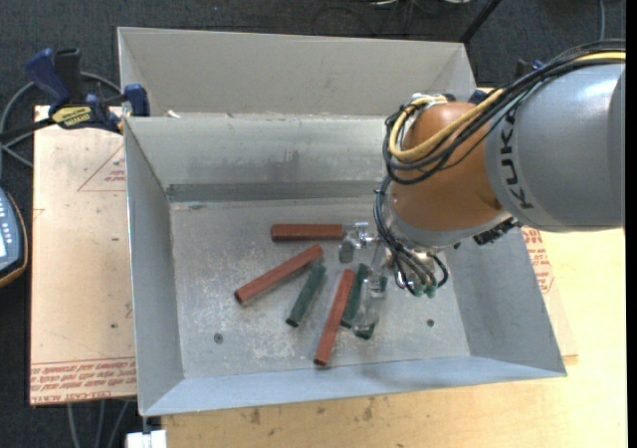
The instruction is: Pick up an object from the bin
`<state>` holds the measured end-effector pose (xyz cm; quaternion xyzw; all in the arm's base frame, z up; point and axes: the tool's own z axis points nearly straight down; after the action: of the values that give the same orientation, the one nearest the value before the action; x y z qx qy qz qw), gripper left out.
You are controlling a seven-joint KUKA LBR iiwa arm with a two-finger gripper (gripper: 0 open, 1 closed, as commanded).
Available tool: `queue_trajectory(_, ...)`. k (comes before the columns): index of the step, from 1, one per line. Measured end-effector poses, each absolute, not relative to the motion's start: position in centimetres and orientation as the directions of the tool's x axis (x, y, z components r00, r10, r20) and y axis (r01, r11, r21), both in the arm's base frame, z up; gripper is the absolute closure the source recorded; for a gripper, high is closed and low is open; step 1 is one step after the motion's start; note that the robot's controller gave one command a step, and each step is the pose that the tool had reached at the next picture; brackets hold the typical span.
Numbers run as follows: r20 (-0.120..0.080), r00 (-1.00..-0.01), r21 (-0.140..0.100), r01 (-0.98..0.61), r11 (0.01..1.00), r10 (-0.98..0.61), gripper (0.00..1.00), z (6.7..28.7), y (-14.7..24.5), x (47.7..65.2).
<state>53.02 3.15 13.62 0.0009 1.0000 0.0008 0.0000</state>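
Grey casing on the arm (567,137) carries black letters, of which "KU" can be read. The gripper (366,289) hangs low over the floor of the bin (149,267), right of centre, above a red-brown stick (328,332) and a dark green stick (350,309) lying side by side. Whether it is open or closed cannot be told. Another green stick (306,295) and two more red-brown sticks (279,275) lie just to the left.

On the floor of the bin (149,257), a short bar (309,232) lies farthest back; before it, left to right: a slanted bar (279,275), a thin stick (307,295), a steeper bar (334,319), and a second thin stick (351,312) under the gripper (366,292)
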Motion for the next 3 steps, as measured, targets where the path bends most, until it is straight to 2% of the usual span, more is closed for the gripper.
queue_trajectory(1,0.004,-0.972,0.001,0.235,0.972,0.235,0.0,6.94,2.7,54.42)
queue_trajectory(2,-0.017,-0.972,0.005,0.235,0.972,0.235,1.0,7.44,2.63,55.0)
queue_trajectory(3,-0.005,-0.972,0.002,0.235,0.972,0.235,0.0,7.12,2.65,54.64)
